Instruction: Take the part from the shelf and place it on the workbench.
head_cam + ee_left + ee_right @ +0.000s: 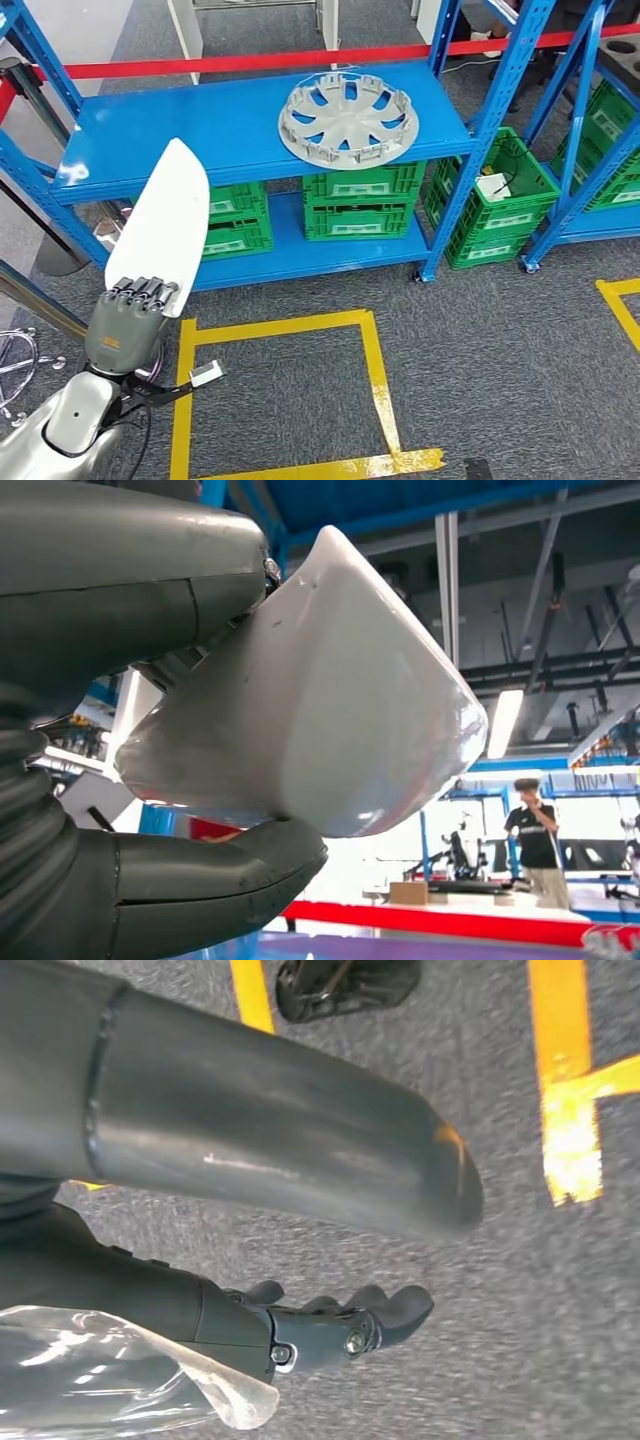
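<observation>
— Nearest us, what's the left hand (130,312) got?
— It's clamped on the white part (162,222), long axis tilted up and away toward the blue shelf (226,125).
— And the right hand (332,1325)?
— Hanging over the carpet, fingers loosely apart, holding nothing.
— Farther back?
— A hubcap (348,118) rests on that shelf.

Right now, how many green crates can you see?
At least 5: two stacked left under the blue shelf, two stacked beneath the hubcap, one right; others partly hidden.
</observation>
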Controlling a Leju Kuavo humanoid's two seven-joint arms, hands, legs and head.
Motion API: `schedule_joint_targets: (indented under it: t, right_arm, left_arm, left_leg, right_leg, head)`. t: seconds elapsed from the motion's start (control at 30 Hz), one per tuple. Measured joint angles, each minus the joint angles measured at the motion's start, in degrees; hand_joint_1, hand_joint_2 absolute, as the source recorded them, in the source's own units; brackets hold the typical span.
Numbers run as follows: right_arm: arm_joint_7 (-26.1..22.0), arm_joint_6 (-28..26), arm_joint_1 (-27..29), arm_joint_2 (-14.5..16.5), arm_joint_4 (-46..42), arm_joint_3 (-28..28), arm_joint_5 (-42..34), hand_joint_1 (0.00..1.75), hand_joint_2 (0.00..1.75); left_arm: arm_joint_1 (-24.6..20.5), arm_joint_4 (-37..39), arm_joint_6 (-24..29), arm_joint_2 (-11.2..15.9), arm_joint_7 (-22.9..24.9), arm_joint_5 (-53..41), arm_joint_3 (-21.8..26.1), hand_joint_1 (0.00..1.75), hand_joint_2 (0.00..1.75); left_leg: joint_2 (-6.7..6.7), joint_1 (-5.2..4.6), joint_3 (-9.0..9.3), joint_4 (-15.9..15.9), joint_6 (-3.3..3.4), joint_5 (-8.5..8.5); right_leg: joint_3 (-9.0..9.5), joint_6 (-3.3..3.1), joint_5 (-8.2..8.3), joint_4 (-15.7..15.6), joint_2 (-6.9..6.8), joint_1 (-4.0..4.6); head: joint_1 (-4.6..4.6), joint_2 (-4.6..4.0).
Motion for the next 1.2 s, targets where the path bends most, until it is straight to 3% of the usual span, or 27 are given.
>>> schedule_joint_targets:
  t: [0.03,0.07,0.1,0.17,0.2,0.23,0.27,0.3,0.37,0.43,0.53,0.57,0.6,0.7,0.73,0.77,0.8,0.87,0.93,0.97,1.03,1.1,1.2]
  right_arm:
    - [0.1,0.0,0.2,0.0,0.0,-0.2,-0.1,0.0,0.0]
    - [0.1,-0.1,0.3,-0.1,0.0,-0.4,-0.1,0.0,0.0]
    - [0.1,-0.1,0.4,-0.2,0.0,-0.5,-0.1,0.0,0.0]
    - [0.2,-0.3,0.4,-0.4,0.0,-0.7,0.0,0.0,0.0]
    - [0.2,-0.3,0.4,-0.6,0.0,-0.8,0.1,0.0,0.0]
    - [0.3,-0.4,0.4,-0.6,0.0,-0.9,0.2,0.0,0.0]
    - [0.4,-0.4,0.4,-0.7,0.0,-1.0,0.2,0.0,0.0]
    - [0.4,-0.4,0.5,-0.7,0.0,-1.0,0.3,0.0,0.0]
    - [0.5,-0.4,0.5,-0.8,0.0,-1.0,0.4,0.0,0.0]
    - [0.5,-0.3,0.4,-0.8,0.0,-1.0,0.6,0.0,0.0]
    - [0.5,-0.1,0.5,-0.9,0.0,-1.1,0.8,0.0,0.0]
    - [0.6,-0.1,0.5,-1.0,0.0,-1.1,0.9,0.0,0.0]
    - [0.6,0.0,0.6,-1.1,0.0,-1.1,1.0,0.0,0.0]
    - [0.7,0.1,0.5,-1.2,0.0,-1.1,1.2,0.0,0.0]
    - [0.8,0.1,0.5,-1.2,0.0,-1.1,1.3,0.0,0.0]
    - [0.9,0.1,0.5,-1.2,0.0,-1.1,1.4,0.0,0.0]
    - [1.0,0.1,0.5,-1.2,0.0,-1.1,1.5,0.0,0.0]
    - [1.2,0.1,0.4,-1.2,0.0,-1.1,2.0,0.0,0.0]
    - [1.4,0.1,0.2,-1.2,0.0,-1.1,2.4,0.0,0.0]
    - [1.5,0.1,0.1,-1.1,0.0,-1.1,2.6,0.0,0.0]
    - [1.7,0.0,0.2,-1.0,0.0,-1.0,2.9,0.0,0.0]
    - [1.9,0.0,0.2,-0.8,0.0,-1.0,3.0,0.0,0.0]
    - [2.0,-0.1,0.0,-0.7,0.0,-1.0,3.1,0.0,0.0]
  left_arm:
    - [0.1,0.0,0.0,0.0,-0.1,0.0,0.0,1.75,1.75]
    - [0.3,0.0,0.0,0.0,-0.3,0.0,0.1,1.75,1.75]
    - [0.4,0.0,0.0,0.0,-0.3,0.0,0.2,1.75,1.75]
    - [0.6,0.0,-0.1,-0.1,-0.5,0.0,0.5,1.75,1.75]
    - [0.8,0.0,-0.1,-0.1,-0.5,0.0,0.7,1.75,1.75]
    - [0.9,0.0,-0.2,-0.2,-0.6,0.0,0.8,1.75,1.75]
    - [1.1,0.0,-0.2,-0.3,-0.6,0.0,0.9,1.75,1.75]
    - [1.2,0.0,-0.2,-0.3,-0.6,0.0,0.9,1.75,1.75]
    - [1.3,0.0,-0.3,-0.4,-0.7,0.0,1.1,1.75,1.75]
    - [1.3,0.0,-0.3,-0.5,-0.8,0.0,1.4,1.75,1.75]
    - [1.5,0.1,-0.4,-0.6,-0.9,0.0,1.6,1.75,1.75]
    - [1.6,0.1,-0.4,-0.7,-1.0,0.0,1.7,1.75,1.75]
    - [1.6,0.1,-0.4,-0.7,-1.0,0.0,1.7,1.75,1.75]
    - [1.9,0.1,-0.5,-1.0,-1.0,0.0,1.8,1.75,1.75]
    - [2.1,0.1,-0.5,-1.0,-1.0,0.0,1.9,1.75,1.75]
    - [2.3,0.2,-0.5,-1.1,-1.1,0.0,2.0,1.75,1.75]
    - [2.5,0.2,-0.5,-1.2,-1.3,0.0,2.2,1.75,1.75]
    - [2.9,0.2,-0.4,-1.3,-1.8,0.0,2.7,1.75,1.75]
    - [3.2,0.2,-0.3,-1.5,-2.3,0.0,3.4,1.75,1.75]
    - [3.3,0.2,-0.3,-1.5,-2.6,0.0,3.8,1.75,1.75]
    - [3.6,0.2,-0.3,-1.6,-2.9,0.0,4.5,1.75,1.75]
    - [3.9,0.2,-0.2,-1.6,-3.1,0.0,5.1,1.75,1.75]
    - [4.2,0.2,-0.2,-1.6,-3.2,0.0,5.7,1.75,1.75]
  left_leg:
    - [-0.07,0.11,-0.21,0.1,-0.31,-0.11]
    - [-0.14,0.19,-0.54,0.9,-0.66,-1.34]
    - [-0.21,0.29,-1.05,2.8,-0.98,-3.66]
    - [-0.24,0.54,-2.34,9.6,-1.52,-9.86]
    - [-0.24,0.65,-2.82,13.3,-1.71,-11.91]
    - [-0.24,0.73,-2.8,16.0,-1.82,-12.6]
    - [-0.24,0.8,-2.0,16.7,-1.86,-12.08]
    - [-0.24,0.84,-0.25,15.3,-1.81,-10.7]
    - [-0.25,0.83,5.28,7.7,-1.48,-8.63]
    - [-0.31,0.62,9.28,1.0,-0.99,-8.88]
    - [-0.26,0.37,9.44,-1.1,0.14,-8.67]
    - [-0.17,0.42,9.11,-1.3,0.69,-8.16]
    - [-0.05,0.5,8.67,-1.5,1.27,-7.59]
    - [0.1,0.32,6.63,-1.5,2.12,-6.0]
    - [0.11,0.22,5.86,-1.4,2.14,-5.49]
    - [0.11,0.13,5.08,-1.2,2.12,-5.01]
    - [0.1,0.07,4.31,-1.0,2.06,-4.56]
    - [0.06,-0.04,2.93,-0.4,1.78,-3.8]
    - [0.07,-0.18,2.09,0.0,1.32,-3.04]
    - [0.09,-0.19,1.84,0.0,1.04,-2.55]
    - [0.07,-0.11,1.5,0.0,0.44,-1.75]
    - [-0.11,0.0,0.91,1.4,-0.28,-3.78]
    - [-0.23,0.36,-1.27,11.1,-1.21,-12.02]
  right_leg:
    - [-0.59,-0.43,0.47,0.1,-0.13,-0.01]
    - [-1.03,-0.95,1.0,0.1,-0.3,-0.06]
    - [-1.61,-1.42,1.64,0.0,-0.48,-0.15]
    - [-2.78,-1.93,2.92,0.1,-0.66,-0.12]
    - [-3.59,-1.97,3.58,0.3,-0.7,-0.09]
    - [-4.46,-1.96,4.23,0.6,-0.73,-0.07]
    - [-5.55,-1.9,4.84,0.9,-0.75,-0.06]
    - [-6.58,-1.81,5.34,1.1,-0.76,-0.06]
    - [-8.14,-1.48,6.13,1.7,-0.75,-0.02]
    - [-9.03,-0.87,6.99,1.9,-0.73,0.07]
    - [-9.86,0.35,8.1,1.9,-0.69,-0.1]
    - [-10.38,0.69,7.43,2.5,-0.58,-0.14]
    - [-11.16,0.97,5.69,4.1,-0.43,-0.14]
    - [-14.07,1.37,-2.05,14.1,-0.17,-0.13]
    - [-14.39,1.41,-3.02,16.9,-0.17,-0.13]
    - [-13.89,1.4,-2.59,18.0,-0.17,-0.12]
    - [-12.46,1.3,-1.13,17.1,-0.16,-0.11]
    - [-7.18,0.88,1.72,10.4,-0.1,-0.06]
    - [-2.13,0.48,1.67,2.9,0.01,0.1]
    - [-1.02,0.35,1.17,1.0,0.06,0.21]
    - [-1.03,-0.17,1.57,0.2,-0.03,0.23]
    - [-1.89,-1.17,2.7,0.1,-0.31,0.04]
    - [-4.08,-2.02,4.5,0.3,-0.59,-0.03]
  head:
    - [0.02,0.0]
    - [-0.03,-0.01]
    - [-0.14,0.0]
    - [-0.33,0.0]
    - [-0.37,0.01]
    - [-0.36,0.01]
    - [-0.37,0.01]
    - [-0.39,0.01]
    - [-0.39,0.01]
    - [-0.34,0.01]
    - [-0.35,0.01]
    - [-0.3,0.01]
    - [-0.2,0.01]
    - [0.19,0.01]
    - [0.24,0.01]
    - [0.25,0.01]
    - [0.27,0.01]
    - [0.27,0.01]
    - [0.21,0.01]
    - [0.19,0.0]
    - [0.22,0.0]
    - [0.09,0.01]
    - [-0.28,0.0]
